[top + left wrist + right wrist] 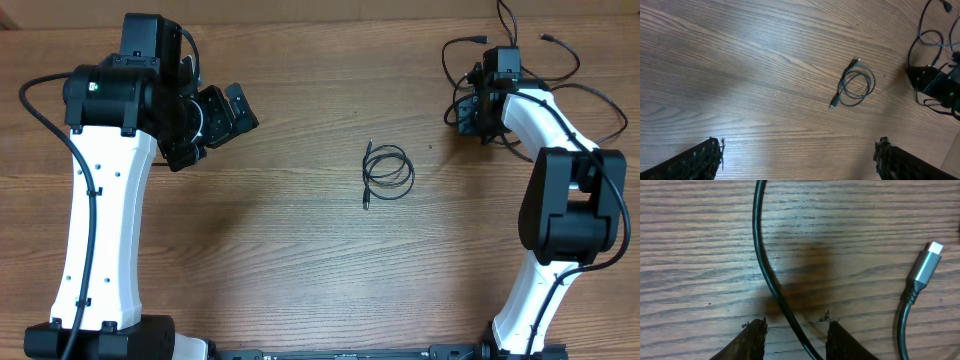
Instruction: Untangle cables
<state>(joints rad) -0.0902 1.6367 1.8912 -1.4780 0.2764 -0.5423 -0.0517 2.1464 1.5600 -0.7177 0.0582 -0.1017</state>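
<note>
One of the cables point(366, 172) lies as a small black coil mid-table, also in the left wrist view point(844, 80). More cables point(458, 43) sprawl as loose strands at the far right. My right gripper point(468, 116) is down among them. In the right wrist view its jaws point(796, 325) are partly closed, with one black strand point(758, 240) running between the fingertips and a gap on each side. A silver-tipped plug point(922, 270) lies to the right of them. My left gripper point(232, 115) hovers open at the left, well away from the coil, its fingers point(705, 160) wide apart over bare wood.
The wooden table point(300, 250) carries nothing else. The two white arms stand at its left point(100, 200) and right point(560, 130) sides, each with a thick black lead. My right gripper point(935, 80) shows dark in the left wrist view's right edge.
</note>
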